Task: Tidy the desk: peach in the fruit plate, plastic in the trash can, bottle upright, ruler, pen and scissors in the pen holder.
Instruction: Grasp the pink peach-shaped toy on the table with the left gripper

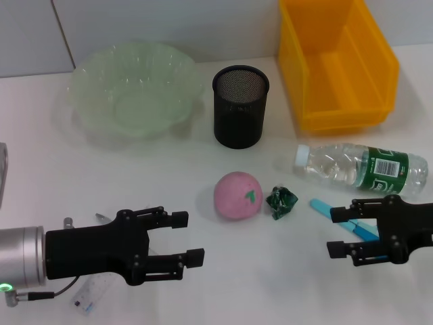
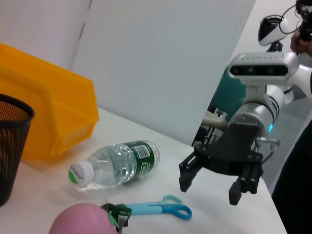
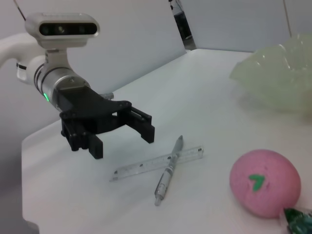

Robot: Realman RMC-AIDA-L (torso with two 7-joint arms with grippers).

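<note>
Desk at the outset of tidying; nothing appears to be put away yet. From left to right: the left gripper [image 1: 177, 238], black with two fingers, hovers low over the white table [image 1: 40, 156] with its jaws spread and nothing between them. Beneath it lie a clear plastic ruler [image 3: 158, 163] and a silver pen [image 3: 168, 170], the pen crossed over the ruler, both flat on the table. Behind them stands the pale green translucent fruit plate [image 1: 135, 91], empty. Next comes the black mesh pen holder [image 1: 241, 106], upright and empty so far as the head view shows. In front of it rests the pink round peach [image 1: 237, 196], with a crumpled scrap of green plastic [image 1: 281, 202] just beside it on the right. The yellow plastic bin [image 1: 336, 64] at the back right probably serves as the trash can. A clear water bottle with a green label [image 1: 362, 168] lies on its side, cap toward the middle of the table. In front of the bottle lie blue-handled scissors [image 2: 155, 209], partly covered in the head view by the right gripper [image 1: 342, 233], which hangs just above them, jaws likewise parted and holding nothing.

Step in hand, by judgement: a first pick, each gripper being poised over flat stationery. The next move calls for a descent and a pinch across a thin, low object, which may slide rather than lift.
</note>
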